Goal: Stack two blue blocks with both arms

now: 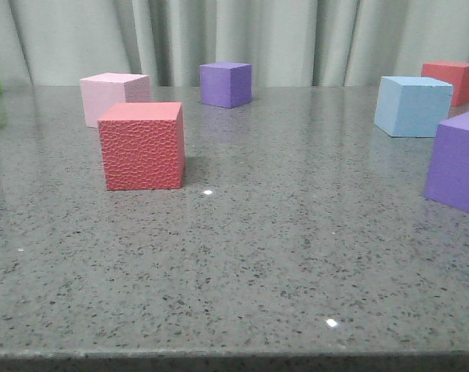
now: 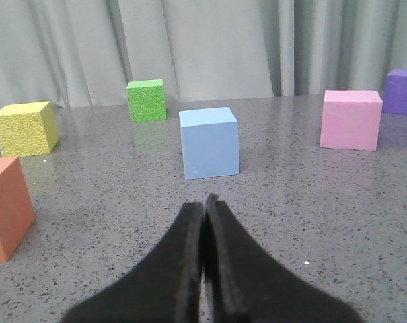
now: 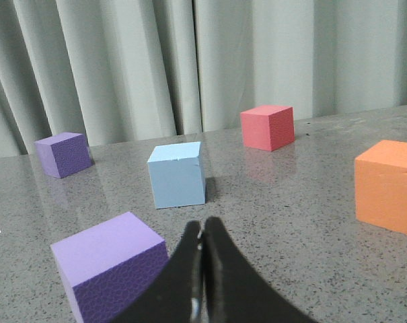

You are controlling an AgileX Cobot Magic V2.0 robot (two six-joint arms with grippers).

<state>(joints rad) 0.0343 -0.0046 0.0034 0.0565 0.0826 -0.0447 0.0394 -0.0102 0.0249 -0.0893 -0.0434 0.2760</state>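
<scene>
Two dark, near-black end effectors, left (image 2: 204, 202) and right (image 3: 202, 229), hover low over the grey speckled stone bench (image 1: 242, 263), each with fingers pressed together and holding nothing. One matte pale sky-blue cube (image 2: 209, 142) sits just ahead of the left end effector; a second pale blue cube (image 3: 177, 174) sits ahead of the right, toward the bench's far right side. The front view shows two purple cubes, two red and one pale pink; a green cube is cut off at its left edge.

Speckled grey stone table (image 1: 242, 256) with small light glints, pleated pale grey-green curtain (image 1: 296, 39) behind.
</scene>
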